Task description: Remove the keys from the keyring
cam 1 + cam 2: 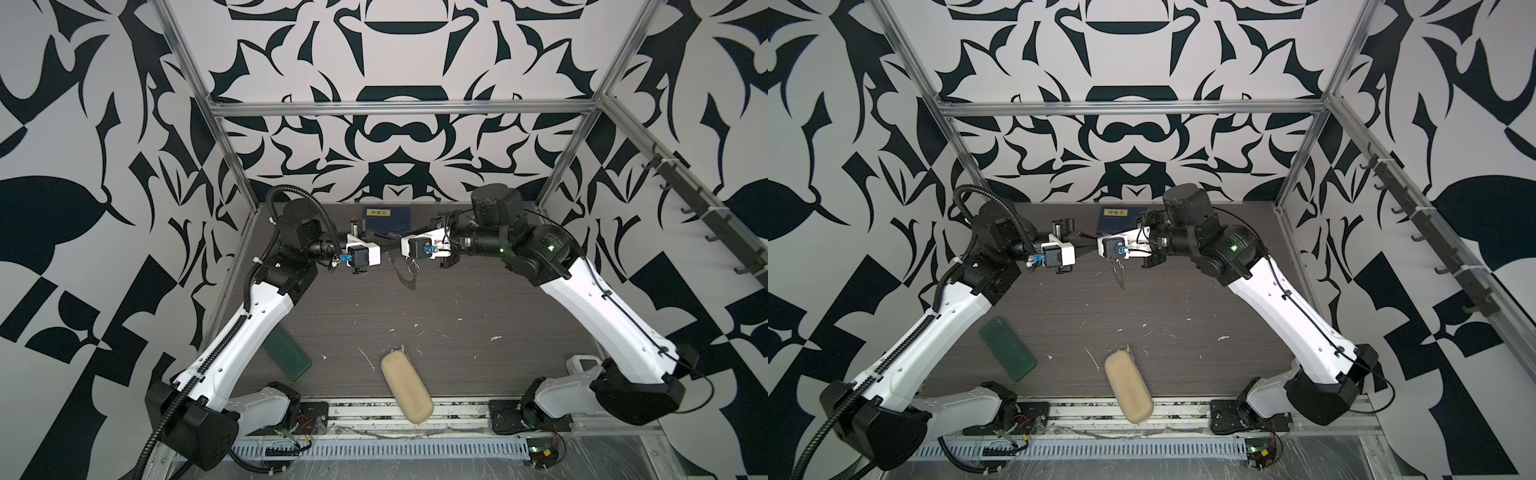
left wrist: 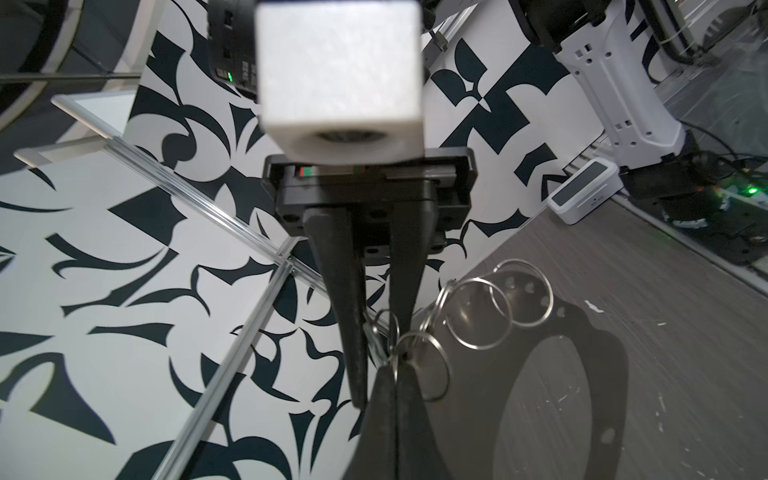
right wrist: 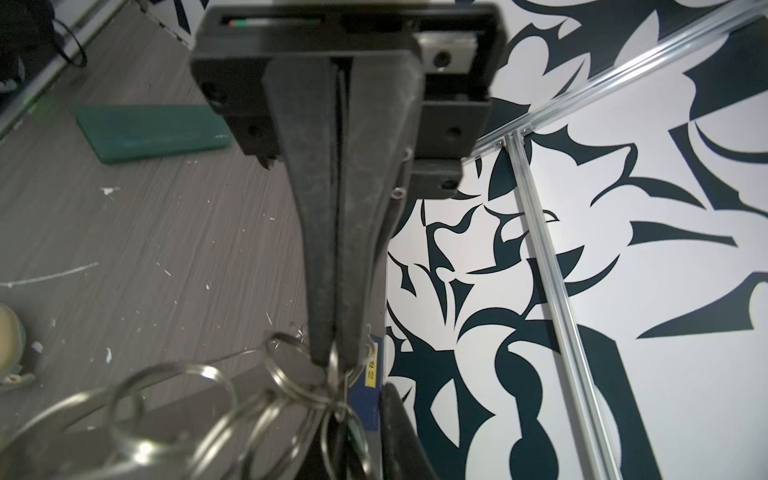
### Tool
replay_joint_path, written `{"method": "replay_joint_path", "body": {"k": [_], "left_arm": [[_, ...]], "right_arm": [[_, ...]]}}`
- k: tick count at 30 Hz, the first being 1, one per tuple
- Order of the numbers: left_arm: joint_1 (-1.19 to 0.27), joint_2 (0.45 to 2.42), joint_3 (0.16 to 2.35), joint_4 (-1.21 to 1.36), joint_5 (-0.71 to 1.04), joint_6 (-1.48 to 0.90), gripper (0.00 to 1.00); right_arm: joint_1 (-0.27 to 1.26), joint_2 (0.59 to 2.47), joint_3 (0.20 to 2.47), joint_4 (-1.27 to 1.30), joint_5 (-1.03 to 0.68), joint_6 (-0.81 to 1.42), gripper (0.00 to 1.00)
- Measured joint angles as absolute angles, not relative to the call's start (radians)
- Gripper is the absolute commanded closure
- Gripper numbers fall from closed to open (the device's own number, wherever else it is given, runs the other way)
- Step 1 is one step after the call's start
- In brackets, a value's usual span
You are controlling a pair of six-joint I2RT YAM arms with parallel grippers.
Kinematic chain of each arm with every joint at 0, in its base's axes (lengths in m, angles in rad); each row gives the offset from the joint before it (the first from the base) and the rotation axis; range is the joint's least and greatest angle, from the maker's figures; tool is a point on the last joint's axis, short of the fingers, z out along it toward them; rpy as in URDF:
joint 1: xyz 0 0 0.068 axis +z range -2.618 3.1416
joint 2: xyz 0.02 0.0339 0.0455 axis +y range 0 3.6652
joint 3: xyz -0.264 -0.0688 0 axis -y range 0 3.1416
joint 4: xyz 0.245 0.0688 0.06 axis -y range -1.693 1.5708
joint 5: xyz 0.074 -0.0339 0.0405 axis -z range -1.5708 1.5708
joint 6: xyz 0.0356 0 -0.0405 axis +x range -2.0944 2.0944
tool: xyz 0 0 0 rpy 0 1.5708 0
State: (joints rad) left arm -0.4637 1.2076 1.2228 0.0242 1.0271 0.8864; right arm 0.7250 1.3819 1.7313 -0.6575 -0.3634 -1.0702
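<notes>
Since both grippers meet on one bunch of wire rings, held clear above the table in the upper middle of both top views, the step in hand looks like working a key round and off its ring. The left gripper is closed tight on a ring at the lower middle of the left wrist view. The right gripper has its fingers a little apart, around the bunch of rings at the lower middle of the right wrist view. More rings hang off above a dark loop of shadow on the table toward the lower right of the left wrist view. None of the keys shows clearly; a small pale sliver at the pinch may be one, but I cannot tell.

To do this well, I judge one gripper should act as a firm anchor while the other makes small moves along the wire. Straight pulls would only tighten the coil. A grip near the split end of the ring should help. The hanging rings may swing and tangle, so slow motion is wise.
</notes>
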Motion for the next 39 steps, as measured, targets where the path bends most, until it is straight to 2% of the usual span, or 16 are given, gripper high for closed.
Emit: {"method": "replay_joint_path", "body": {"k": [14, 19, 25, 39], "left_arm": [[-0.459, 1.197, 1.184, -0.109, 1.041, 0.830, 1.00], [-0.459, 1.190, 1.177, -0.157, 1.039, 0.822, 1.00], [-0.459, 1.166, 1.177, -0.228, 1.029, 0.838, 1.00], [-0.458, 1.175, 1.165, -0.386, 1.010, 0.883, 1.00]], "right_arm": [[0.698, 1.268, 1.492, -0.515, -0.398, -0.939, 0.77], [0.686, 1.249, 1.439, -0.511, -0.398, -0.909, 0.71], [0.662, 1.204, 1.367, -0.495, -0.422, -0.853, 0.70], [0.636, 1.134, 1.201, -0.234, -0.638, -0.504, 0.79]]}}
